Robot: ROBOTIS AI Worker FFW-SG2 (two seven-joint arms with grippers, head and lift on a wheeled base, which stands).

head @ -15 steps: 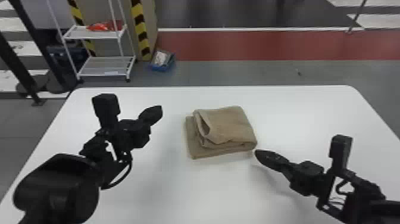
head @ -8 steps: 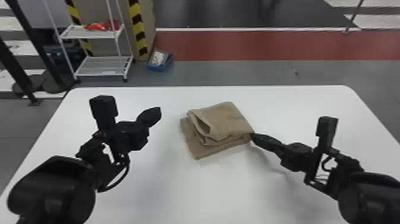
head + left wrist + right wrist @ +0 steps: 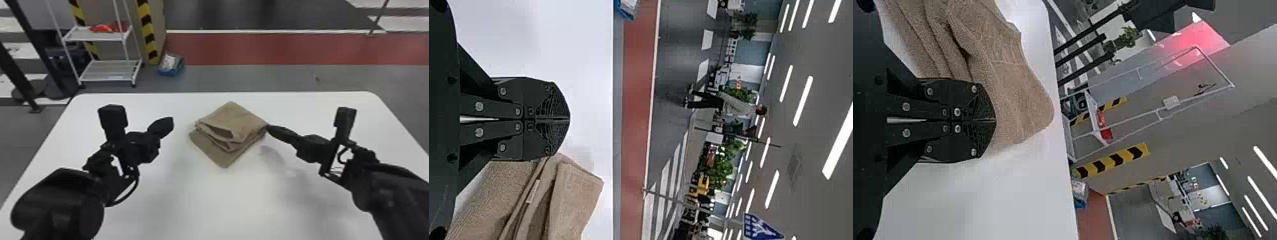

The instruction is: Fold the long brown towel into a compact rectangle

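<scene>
Towel (image 3: 237, 119) has turned anticlockwise, seen from above: its right corner has swung towards the far side, along with the right claw (image 3: 270, 128), whose tip now sits against it. The left claw (image 3: 167, 123) stands well apart, to the left. Both are clenched with nothing between them, so the right one seems to be nudging the cloth round rather than gripping it.

The bundle lies in the middle of the counter (image 3: 229, 204), towards the far edge, one corner facing near. It is already compact, so I judge this to be late squaring-up, or lining up for another fold; too hard a push could skew the layers further.

The cloth is brown, matt and softly napped, with plump, rounded folds. A bottom layer (image 3: 207, 150) juts out on the near-left side, and above it the upper fold gapes like a loose pocket. A small pale label (image 3: 533, 191) shows between layers. The surface beneath is smooth and white, with rounded far corners.
</scene>
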